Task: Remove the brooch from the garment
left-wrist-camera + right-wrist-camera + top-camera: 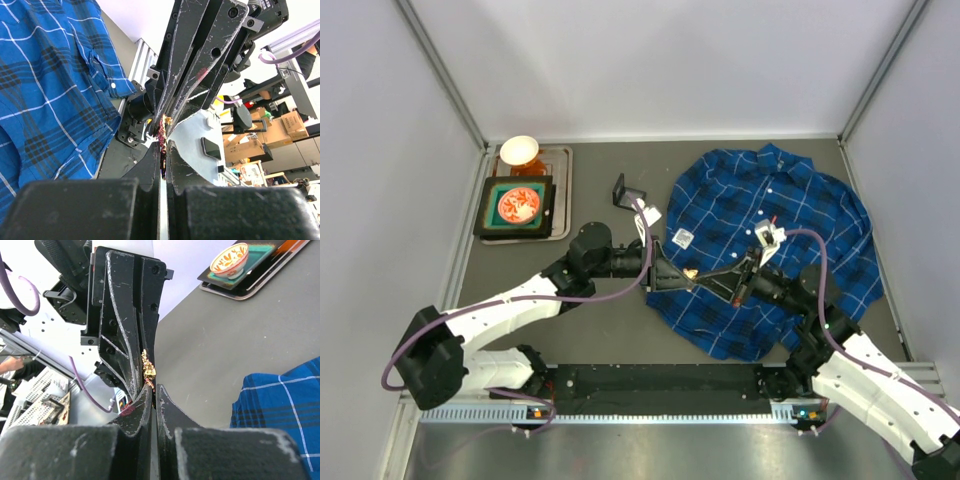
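The garment (790, 235), a dark-blue plaid shirt, lies spread on the right half of the table; it also shows in the left wrist view (45, 100) and the right wrist view (280, 410). The brooch (690, 272) is a tiny gold and reddish piece held in the air over the shirt's left edge. My left gripper (682, 274) and right gripper (701, 276) meet tip to tip there, both shut on the brooch. The left wrist view shows it (162, 134) pinched at my left gripper's (163, 146) tips. The right wrist view shows its gold part (148, 369) just above my right gripper's (154, 390) tips.
A dark tray (560, 200) at the back left holds a white bowl (519, 150) and a round bowl with a red-orange pattern on a green square mat. A small black stand (625, 190) sits beside the shirt collar. A white label (682, 237) lies on the shirt.
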`<state>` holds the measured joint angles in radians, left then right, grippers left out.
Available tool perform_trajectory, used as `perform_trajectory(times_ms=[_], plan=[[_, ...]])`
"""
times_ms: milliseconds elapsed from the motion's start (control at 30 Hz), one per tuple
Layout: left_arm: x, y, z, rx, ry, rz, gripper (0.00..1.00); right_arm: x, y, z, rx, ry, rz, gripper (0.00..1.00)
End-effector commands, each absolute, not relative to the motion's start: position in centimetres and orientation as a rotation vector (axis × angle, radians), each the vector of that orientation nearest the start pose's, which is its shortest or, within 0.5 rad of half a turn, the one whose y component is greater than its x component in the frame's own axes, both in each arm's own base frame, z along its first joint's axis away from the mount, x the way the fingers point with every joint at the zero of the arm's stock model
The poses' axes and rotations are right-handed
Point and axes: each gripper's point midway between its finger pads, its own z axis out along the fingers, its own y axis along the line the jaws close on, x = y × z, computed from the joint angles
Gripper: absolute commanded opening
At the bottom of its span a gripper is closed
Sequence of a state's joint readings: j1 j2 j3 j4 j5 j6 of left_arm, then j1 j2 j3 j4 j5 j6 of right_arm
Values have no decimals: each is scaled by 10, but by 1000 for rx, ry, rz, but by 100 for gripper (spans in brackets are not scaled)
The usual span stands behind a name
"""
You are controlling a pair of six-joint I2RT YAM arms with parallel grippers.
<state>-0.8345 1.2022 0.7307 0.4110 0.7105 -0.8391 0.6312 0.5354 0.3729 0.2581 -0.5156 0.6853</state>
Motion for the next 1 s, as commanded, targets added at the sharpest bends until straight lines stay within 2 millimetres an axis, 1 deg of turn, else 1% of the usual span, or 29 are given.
perform_trajectory(times_ms=[0, 133, 367, 533, 800, 967], plan=[[130, -357, 299, 721, 1706, -1810, 0, 141, 247, 258, -477, 1578, 1441, 0], [129, -357, 294, 744, 1752, -1794, 0, 140, 246, 256, -509, 1581, 1416, 0], [130, -355, 294, 760, 1763, -1770, 8, 138, 246, 256, -549, 1576, 1403, 0], [130, -356, 293, 768, 1771, -1775, 10, 137, 245, 258, -568, 1576, 1391, 0], [130, -356, 290, 775, 1784, -1764, 19, 138, 245, 255, -577, 1585, 1374, 0], [131, -356, 290, 774, 1786, -1756, 21, 138, 245, 257, -578, 1583, 1373, 0]])
